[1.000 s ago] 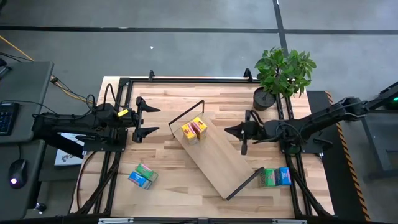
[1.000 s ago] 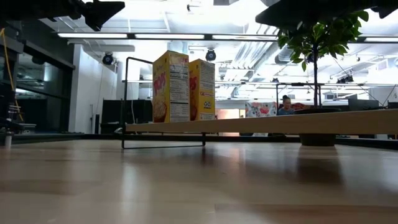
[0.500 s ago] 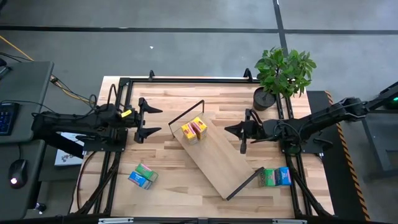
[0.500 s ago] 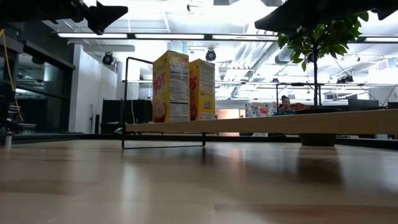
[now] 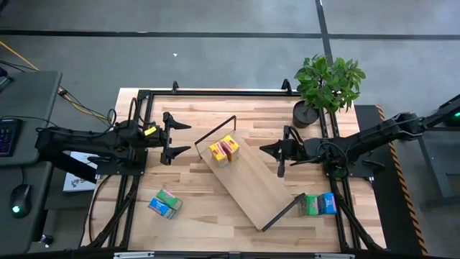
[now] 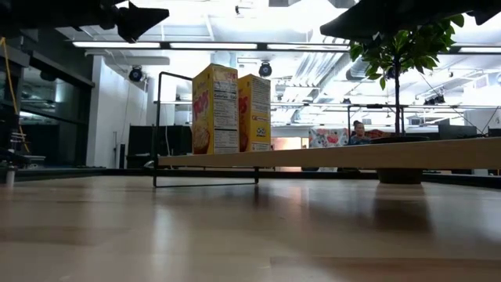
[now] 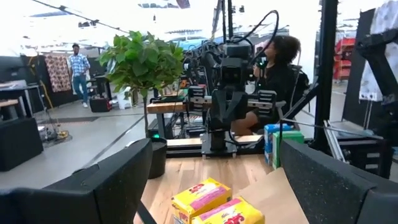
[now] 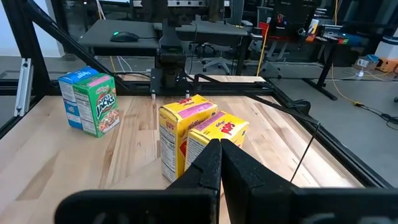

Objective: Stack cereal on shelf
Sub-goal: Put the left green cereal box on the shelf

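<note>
Yellow boxes point(image 5: 224, 150): two upright, touching, at shelf point(image 5: 251, 183) end nearest left arm.
Green/blue boxes point(image 5: 164, 203): on tabletop, off the shelf.
Left gripper point(image 5: 175, 137): spread, empty, near yellow boxes.
Right gripper point(image 5: 272, 152): pinched closed, empty.
Risk: left fingers could topple the yellow boxes.

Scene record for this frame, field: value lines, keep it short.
shelf: light-wood board lying diagonally mid-table
on shelf: two yellow cereal boxes upright, side by side at its far end
off shelf, near left: green and blue boxes on the tabletop
off shelf, near right: green and blue boxes by the table edge
left gripper: open, empty, left of the shelf
right gripper: shut, empty, above the shelf's right side
other: potted plant at far right corner
</note>
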Robot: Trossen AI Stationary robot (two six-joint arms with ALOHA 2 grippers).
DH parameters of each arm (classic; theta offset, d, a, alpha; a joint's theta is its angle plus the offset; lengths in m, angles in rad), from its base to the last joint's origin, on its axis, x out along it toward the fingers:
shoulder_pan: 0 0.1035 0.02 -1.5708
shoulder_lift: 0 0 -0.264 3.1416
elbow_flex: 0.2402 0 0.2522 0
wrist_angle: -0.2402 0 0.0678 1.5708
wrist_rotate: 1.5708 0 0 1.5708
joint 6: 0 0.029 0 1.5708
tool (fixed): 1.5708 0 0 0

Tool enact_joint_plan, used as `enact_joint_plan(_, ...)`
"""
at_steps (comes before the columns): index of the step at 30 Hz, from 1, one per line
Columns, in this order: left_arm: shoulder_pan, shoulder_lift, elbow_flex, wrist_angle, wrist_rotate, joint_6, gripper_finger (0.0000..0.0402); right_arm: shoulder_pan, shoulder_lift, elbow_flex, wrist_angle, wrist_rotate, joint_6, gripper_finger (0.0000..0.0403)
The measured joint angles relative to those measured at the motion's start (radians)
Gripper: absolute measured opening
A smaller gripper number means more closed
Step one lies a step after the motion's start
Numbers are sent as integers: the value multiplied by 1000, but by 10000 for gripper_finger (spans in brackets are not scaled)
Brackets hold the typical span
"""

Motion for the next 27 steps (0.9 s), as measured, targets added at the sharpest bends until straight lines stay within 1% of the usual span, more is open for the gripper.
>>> enact_joint_plan(7,0,0,4,-5,-17,-55,344,0,0,0,22,1,21,0)
enact_joint_plan(9,0,9,25,-13,-28,-105,344,0,0,0,29,1,17,0)
enact_joint_plan(11,-1,26,63,-62,-36,-145,344,0,0,0,32,1,8,0)
enact_joint_plan(12,-6,38,89,-114,-41,-164,344,0,0,0,32,1,6,0)
enact_joint_plan(14,-22,77,164,-274,-67,-193,344,0,0,0,32,2,1,0)
enact_joint_plan(16,-43,122,277,-532,-93,-242,344,0,0,0,32,4,0,0)
enact_joint_plan(18,-76,175,413,-810,-84,-297,344,0,0,0,31,19,-1,0)
enact_joint_plan(20,-129,238,540,-1021,-52,-342,344,0,0,0,30,41,-1,0)
enact_joint_plan(21,-162,266,587,-1099,-40,-371,344,0,0,0,30,51,-1,0)
enact_joint_plan(22,-204,294,626,-1142,-35,-402,344,0,0,0,30,56,-1,0)
enact_joint_plan(25,-356,370,714,-1194,-47,-479,344,0,0,0,30,59,2,0)
enact_joint_plan(27,-457,430,756,-1256,-110,-499,344,0,0,0,30,59,2,0)
